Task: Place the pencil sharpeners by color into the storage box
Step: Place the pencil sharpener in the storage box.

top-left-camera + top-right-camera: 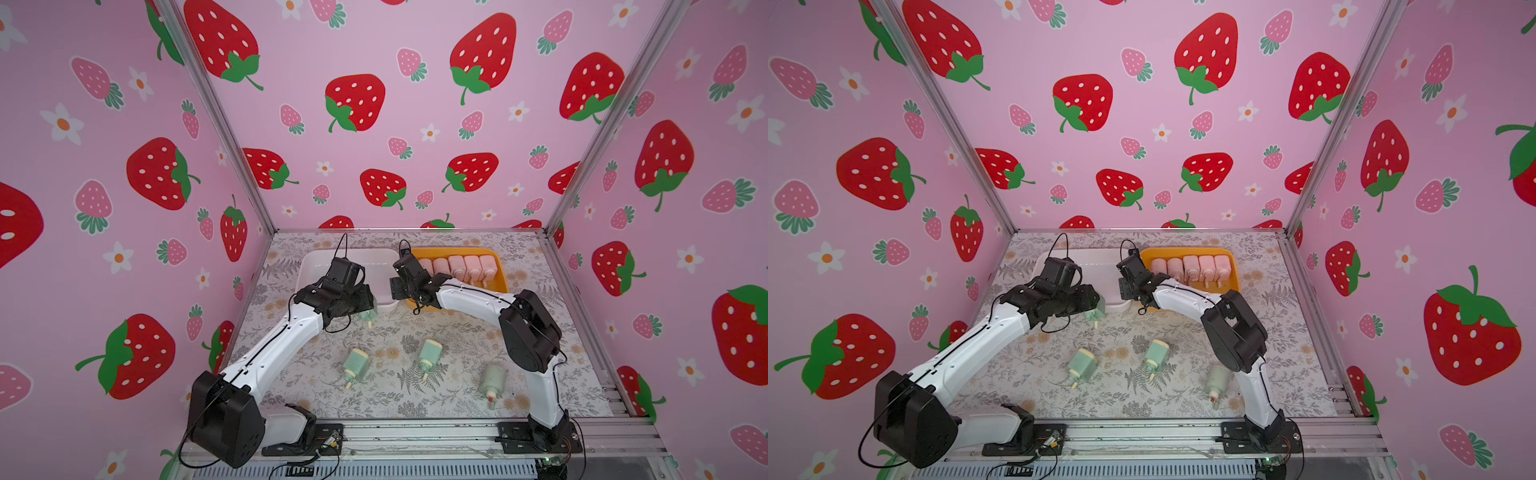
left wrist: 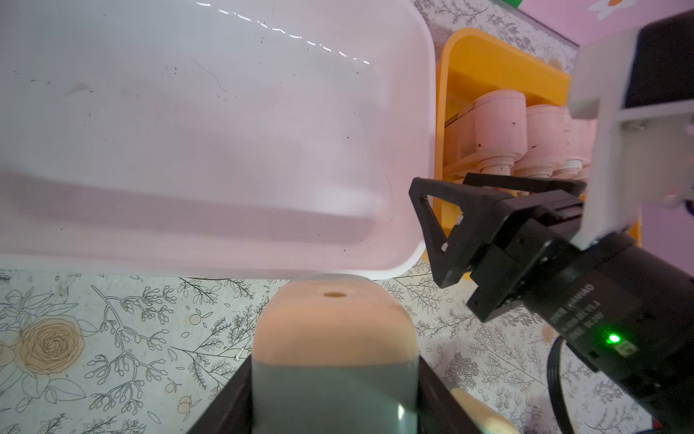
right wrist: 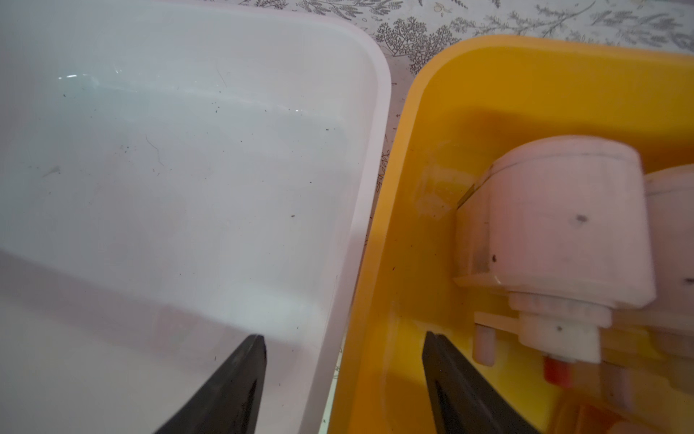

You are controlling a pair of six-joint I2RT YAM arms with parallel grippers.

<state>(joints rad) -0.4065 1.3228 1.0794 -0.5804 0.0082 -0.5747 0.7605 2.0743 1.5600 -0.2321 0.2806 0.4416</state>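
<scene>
Since the pink sharpeners line the orange bin, I clasp a mint green sharpener in my left gripper just outside the white bin's near rim, presumably bound for it, while my right gripper hangs empty, jaws apart.

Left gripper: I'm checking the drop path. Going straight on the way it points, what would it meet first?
Probably the near rim of the white box, hit by the green sharpener that the left gripper holds; height over the rim is unclear.
</scene>
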